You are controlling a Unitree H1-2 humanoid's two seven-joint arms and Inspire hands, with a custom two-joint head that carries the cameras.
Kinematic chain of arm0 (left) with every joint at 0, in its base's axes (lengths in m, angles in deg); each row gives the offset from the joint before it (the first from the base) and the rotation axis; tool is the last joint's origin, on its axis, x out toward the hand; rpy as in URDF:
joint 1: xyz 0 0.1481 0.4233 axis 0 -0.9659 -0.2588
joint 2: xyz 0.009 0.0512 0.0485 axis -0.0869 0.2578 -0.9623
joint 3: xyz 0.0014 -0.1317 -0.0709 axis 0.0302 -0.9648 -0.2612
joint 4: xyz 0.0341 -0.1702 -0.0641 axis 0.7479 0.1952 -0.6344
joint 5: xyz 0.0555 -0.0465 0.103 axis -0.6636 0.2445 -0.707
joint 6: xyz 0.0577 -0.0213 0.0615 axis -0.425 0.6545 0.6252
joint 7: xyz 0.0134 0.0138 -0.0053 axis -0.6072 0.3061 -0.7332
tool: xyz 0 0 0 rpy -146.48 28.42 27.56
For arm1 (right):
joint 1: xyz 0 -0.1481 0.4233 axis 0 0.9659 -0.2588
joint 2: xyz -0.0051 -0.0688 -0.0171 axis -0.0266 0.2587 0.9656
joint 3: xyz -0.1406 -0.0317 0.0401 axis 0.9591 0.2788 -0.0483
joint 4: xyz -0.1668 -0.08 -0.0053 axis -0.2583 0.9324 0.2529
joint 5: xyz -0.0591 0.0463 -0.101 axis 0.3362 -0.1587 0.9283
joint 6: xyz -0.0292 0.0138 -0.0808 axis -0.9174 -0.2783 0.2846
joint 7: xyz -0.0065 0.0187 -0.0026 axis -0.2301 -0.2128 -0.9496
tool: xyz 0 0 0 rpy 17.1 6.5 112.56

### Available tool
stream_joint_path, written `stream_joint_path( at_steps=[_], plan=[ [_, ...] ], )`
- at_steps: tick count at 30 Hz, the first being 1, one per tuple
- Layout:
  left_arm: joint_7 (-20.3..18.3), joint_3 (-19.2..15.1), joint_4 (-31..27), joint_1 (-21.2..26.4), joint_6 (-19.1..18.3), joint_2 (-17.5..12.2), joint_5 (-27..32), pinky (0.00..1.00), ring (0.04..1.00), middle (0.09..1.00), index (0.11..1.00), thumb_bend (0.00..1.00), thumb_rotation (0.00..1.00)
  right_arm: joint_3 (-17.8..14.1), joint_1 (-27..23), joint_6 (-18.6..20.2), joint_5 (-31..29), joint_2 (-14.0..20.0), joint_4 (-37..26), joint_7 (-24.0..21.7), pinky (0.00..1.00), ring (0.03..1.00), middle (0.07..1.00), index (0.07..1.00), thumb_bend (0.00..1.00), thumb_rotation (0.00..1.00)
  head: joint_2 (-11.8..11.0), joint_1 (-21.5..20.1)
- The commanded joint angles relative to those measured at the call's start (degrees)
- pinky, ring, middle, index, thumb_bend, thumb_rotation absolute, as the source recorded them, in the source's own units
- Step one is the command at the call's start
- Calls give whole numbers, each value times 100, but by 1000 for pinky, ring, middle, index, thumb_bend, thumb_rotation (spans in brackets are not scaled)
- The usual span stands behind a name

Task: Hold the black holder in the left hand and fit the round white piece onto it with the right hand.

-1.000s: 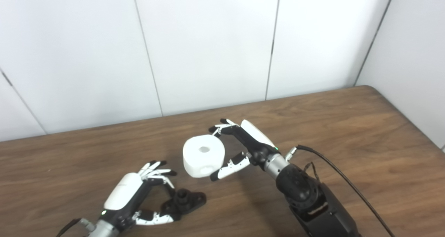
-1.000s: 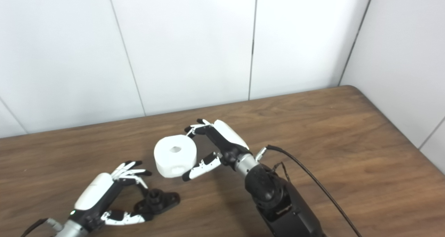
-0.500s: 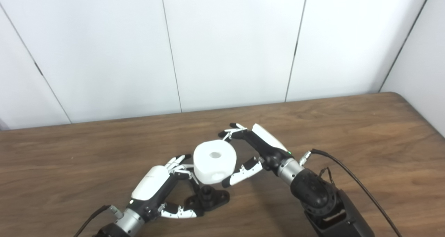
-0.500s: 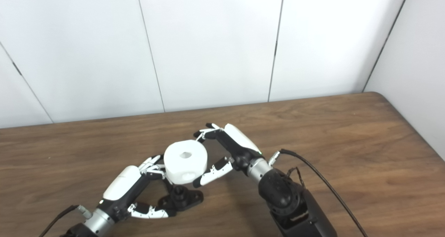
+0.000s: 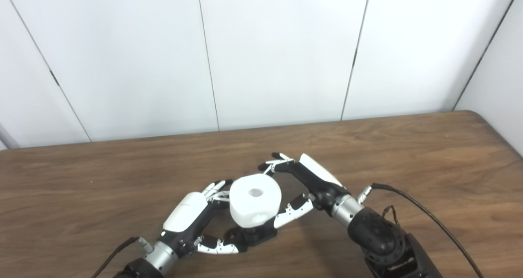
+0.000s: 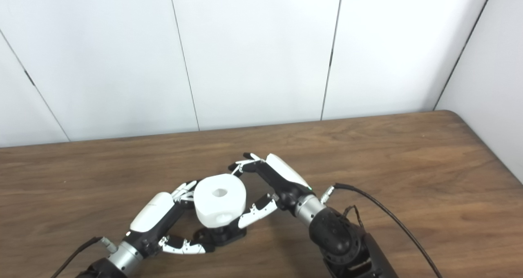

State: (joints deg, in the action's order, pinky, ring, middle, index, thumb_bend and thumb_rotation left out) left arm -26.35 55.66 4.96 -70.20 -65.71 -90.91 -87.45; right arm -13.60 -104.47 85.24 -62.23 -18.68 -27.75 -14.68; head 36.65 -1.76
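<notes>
crowding black holder: left hand, white piece, right hand

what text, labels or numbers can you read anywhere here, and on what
None: no text, label, brand or number shows in either view.
The round white piece is plain, with only holes in it.
The black holder, left hand, right hand, table and wall panels are unmarked.

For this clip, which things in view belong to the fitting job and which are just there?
Part of the job:
- black holder, on the table at the left hand
- round white piece, held over it by the right hand

Just there:
- table
- black cable by the right arm
</notes>
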Motion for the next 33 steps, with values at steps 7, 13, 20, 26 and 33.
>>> stream_joint_path(
  at_steps=[7,13,20,26,33],
  plan=[
    [-70,35,-41,42,-76,-73,-164,1000,982,824,483,523,50,20,-53,-276,-45,31,-122,71,1000,981,828,483,521,148,18,19],
    [-101,43,-154,13,-127,-65,-179,1000,980,822,483,523,50,41,-5,-390,-24,59,-57,107,1000,979,831,483,521,148,29,44],
    [-134,17,-249,6,-144,-67,-149,1000,979,822,483,523,51,66,36,-447,27,63,-14,91,1000,978,828,483,521,147,69,82],
    [-116,7,-281,-8,-133,-47,-137,1000,979,821,483,523,50,91,48,-459,35,50,6,88,1000,977,825,483,522,146,84,115],
    [-129,21,-310,-18,-167,-29,-172,1000,979,822,483,523,51,114,19,-456,83,37,38,109,1000,974,823,483,522,146,102,130]
  ],
)
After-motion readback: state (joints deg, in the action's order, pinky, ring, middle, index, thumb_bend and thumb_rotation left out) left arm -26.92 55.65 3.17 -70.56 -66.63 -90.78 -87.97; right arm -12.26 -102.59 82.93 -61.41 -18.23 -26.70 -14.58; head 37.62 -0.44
